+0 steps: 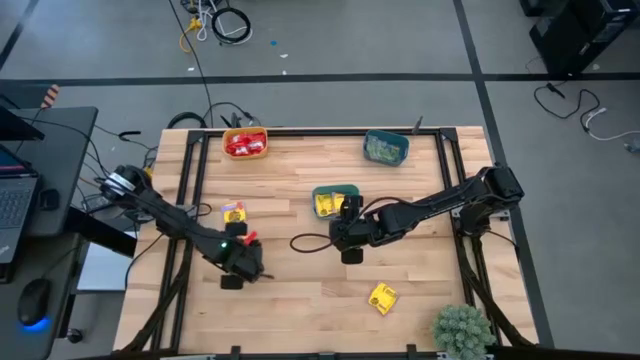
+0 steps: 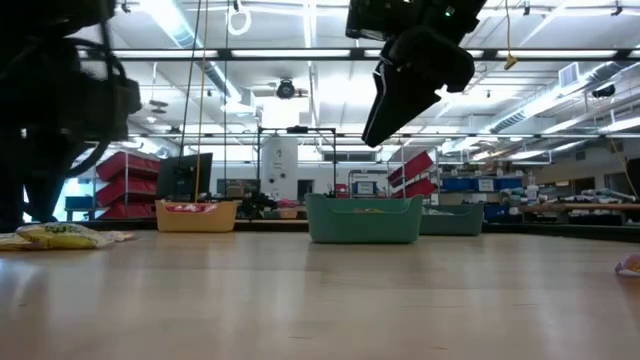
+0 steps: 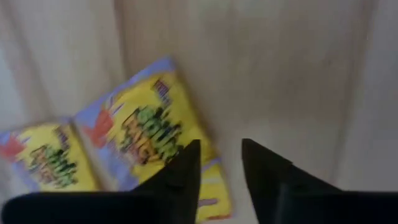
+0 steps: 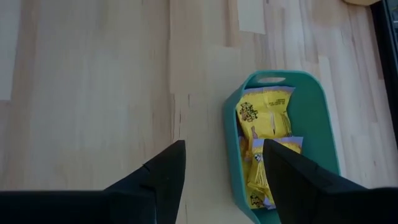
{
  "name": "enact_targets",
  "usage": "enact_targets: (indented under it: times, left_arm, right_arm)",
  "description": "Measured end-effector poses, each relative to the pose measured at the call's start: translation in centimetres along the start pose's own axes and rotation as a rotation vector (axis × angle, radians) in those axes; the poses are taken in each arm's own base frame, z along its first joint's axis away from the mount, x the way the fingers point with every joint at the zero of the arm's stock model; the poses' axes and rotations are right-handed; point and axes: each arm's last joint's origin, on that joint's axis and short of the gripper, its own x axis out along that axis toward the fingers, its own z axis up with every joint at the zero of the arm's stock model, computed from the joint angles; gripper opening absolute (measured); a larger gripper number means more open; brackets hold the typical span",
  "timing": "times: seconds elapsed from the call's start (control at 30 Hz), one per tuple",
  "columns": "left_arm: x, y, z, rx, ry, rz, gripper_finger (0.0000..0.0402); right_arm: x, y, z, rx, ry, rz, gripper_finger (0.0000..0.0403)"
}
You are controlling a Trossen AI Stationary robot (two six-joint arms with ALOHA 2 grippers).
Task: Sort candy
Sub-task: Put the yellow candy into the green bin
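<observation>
My right pincer (image 4: 221,180) stands released above the teal bowl (image 4: 317,112) of yellow candy packets (image 4: 264,112) near bench (image 1: 300,300) centre. My left pincer (image 3: 219,165), at eight o'clock, hovers parted over two yellow packets (image 3: 149,134); another yellow packet (image 1: 383,297) lies at five o'clock.

high: straight down, whole table (image 1: 300,300)
low: table level, facing room
wrists: close, downward
shared: teal bowl (image 1: 335,190) in high, low, right wrist
</observation>
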Motion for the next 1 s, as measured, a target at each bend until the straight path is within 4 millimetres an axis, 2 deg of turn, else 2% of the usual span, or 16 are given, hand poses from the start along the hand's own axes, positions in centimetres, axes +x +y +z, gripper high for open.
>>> enact_targets:
  times: [0.2,0.33,0.43,0.5,0.6,0.63,0.77,1.0]
  left_arm:
    - [1.6,0.0,-1.2,0.030,0.033,0.101,0.0188]
    - [2.4,0.2,-1.4,0.037,0.039,0.145,0.0199]
    - [2.7,0.2,-1.4,0.053,0.033,0.191,0.0168]
    - [2.6,0.3,-1.3,0.062,0.013,0.212,0.0120]
    - [2.6,0.3,-1.2,0.084,-0.008,0.234,0.0029]
    - [2.6,0.3,-1.2,0.088,-0.010,0.245,0.0016]
    - [2.1,0.3,-0.7,0.087,-0.044,0.279,0.0004]
    - [0.2,0.2,0.4,0.080,-0.141,0.307,0.0001]
  right_arm:
    - [0.0,0.0,0.1,-0.005,-0.006,0.001,0.0197]
    - [0.0,0.0,0.1,-0.011,-0.007,0.001,0.0193]
    - [0.0,0.1,0.1,-0.031,-0.013,0.003,0.0188]
    - [0.0,0.1,0.1,-0.041,-0.014,0.003,0.0182]
    - [-0.1,0.3,0.0,-0.048,-0.009,0.005,0.0166]
    - [-0.3,0.4,0.0,-0.050,-0.007,0.005,0.0159]
    - [-1.2,0.2,-0.2,-0.022,-0.001,0.004,0.0129]
    - [-3.9,-1.2,-0.8,0.044,-0.011,-0.089,0.0088]
